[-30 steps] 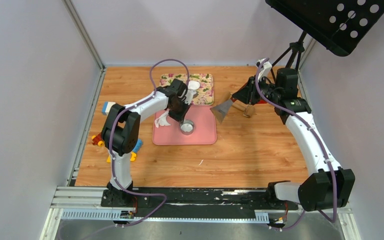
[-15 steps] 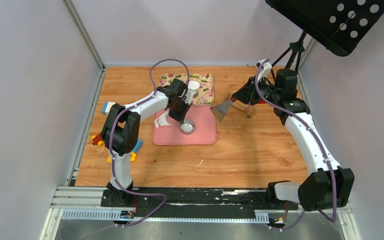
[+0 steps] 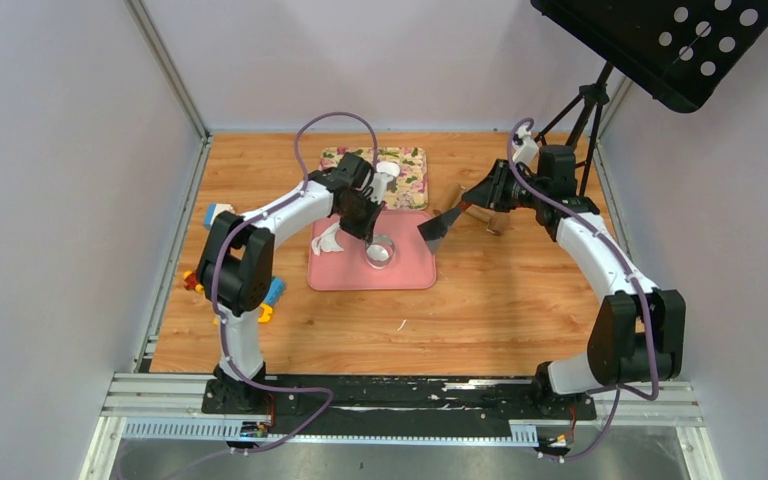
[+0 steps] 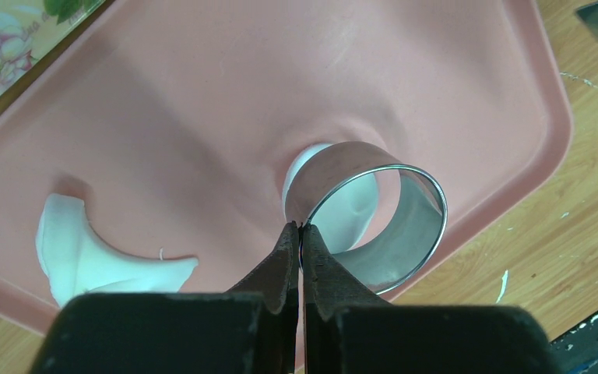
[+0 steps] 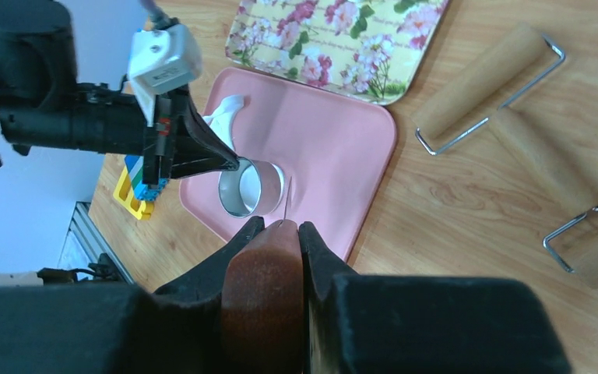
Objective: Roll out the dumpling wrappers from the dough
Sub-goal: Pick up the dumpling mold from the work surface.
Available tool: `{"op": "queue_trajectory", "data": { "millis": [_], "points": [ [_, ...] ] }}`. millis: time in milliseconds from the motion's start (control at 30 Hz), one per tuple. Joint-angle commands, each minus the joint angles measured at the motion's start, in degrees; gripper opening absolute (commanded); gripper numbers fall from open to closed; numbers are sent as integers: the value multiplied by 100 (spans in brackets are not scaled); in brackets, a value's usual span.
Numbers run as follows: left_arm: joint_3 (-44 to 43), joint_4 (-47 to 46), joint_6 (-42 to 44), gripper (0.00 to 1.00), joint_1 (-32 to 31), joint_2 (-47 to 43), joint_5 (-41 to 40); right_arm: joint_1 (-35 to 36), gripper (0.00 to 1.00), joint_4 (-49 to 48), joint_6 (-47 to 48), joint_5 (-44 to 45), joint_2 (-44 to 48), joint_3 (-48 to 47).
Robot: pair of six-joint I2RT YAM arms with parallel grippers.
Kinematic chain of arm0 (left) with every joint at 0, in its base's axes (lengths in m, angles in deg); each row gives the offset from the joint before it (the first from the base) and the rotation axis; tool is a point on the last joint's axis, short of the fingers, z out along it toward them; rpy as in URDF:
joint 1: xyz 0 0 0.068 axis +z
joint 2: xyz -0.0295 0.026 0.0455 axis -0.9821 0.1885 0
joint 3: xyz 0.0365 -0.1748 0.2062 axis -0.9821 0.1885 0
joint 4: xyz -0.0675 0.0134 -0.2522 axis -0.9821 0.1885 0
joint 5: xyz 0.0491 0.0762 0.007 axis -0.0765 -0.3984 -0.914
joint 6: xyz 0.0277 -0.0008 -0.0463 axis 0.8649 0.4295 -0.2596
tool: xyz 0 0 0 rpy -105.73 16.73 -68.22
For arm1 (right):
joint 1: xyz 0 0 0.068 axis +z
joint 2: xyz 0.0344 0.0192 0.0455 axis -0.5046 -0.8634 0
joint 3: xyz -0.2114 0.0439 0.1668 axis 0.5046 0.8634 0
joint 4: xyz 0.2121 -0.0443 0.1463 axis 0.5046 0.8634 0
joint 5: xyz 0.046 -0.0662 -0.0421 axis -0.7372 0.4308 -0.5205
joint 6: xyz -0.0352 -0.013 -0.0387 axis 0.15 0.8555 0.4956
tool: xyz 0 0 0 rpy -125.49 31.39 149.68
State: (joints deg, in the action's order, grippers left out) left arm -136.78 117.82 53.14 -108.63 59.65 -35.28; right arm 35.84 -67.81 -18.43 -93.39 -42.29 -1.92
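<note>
My left gripper is shut on the near rim of the small metal ring cutter, which is lifted just off the pink mat; the pinch shows in the left wrist view. White dough lies under the ring cutter; its edge shows past the wall. A ragged dough scrap lies at the mat's left. One round wrapper lies on the floral tray. My right gripper is shut on a scraper's wooden handle; its blade hovers at the mat's right edge.
One double-ended wooden roller with wire frames lies on the table right of the mat. Coloured toy blocks sit by the left arm's base. A black stand rises at the back right.
My right arm has swung the scraper left and down, closer to the mat's right edge. My left gripper has shifted the ring cutter slightly to the right.
</note>
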Motion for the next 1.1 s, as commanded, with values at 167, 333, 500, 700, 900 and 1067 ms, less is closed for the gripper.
{"op": "queue_trajectory", "data": {
  "millis": [167,333,500,700,900,1067],
  "points": [
    [-6,-245,-141,0,62,-489,303,-21,0,-539,-568,86,-448,50],
    [-47,-232,-159,0,144,-625,408,-25,0,-574,-556,127,-540,69],
    [9,-231,-202,0,146,-666,509,-25,0,-599,-553,124,-589,73],
    [-66,-235,-210,0,414,-863,566,-20,0,-601,-604,254,-671,93],
    [-40,-226,-248,0,1349,-1077,481,-12,0,-601,-793,199,-1018,-4],
    [-6,-168,-230,0,2127,-1155,-156,-14,0,-612,-850,-87,-1420,-201]
  ]
}}
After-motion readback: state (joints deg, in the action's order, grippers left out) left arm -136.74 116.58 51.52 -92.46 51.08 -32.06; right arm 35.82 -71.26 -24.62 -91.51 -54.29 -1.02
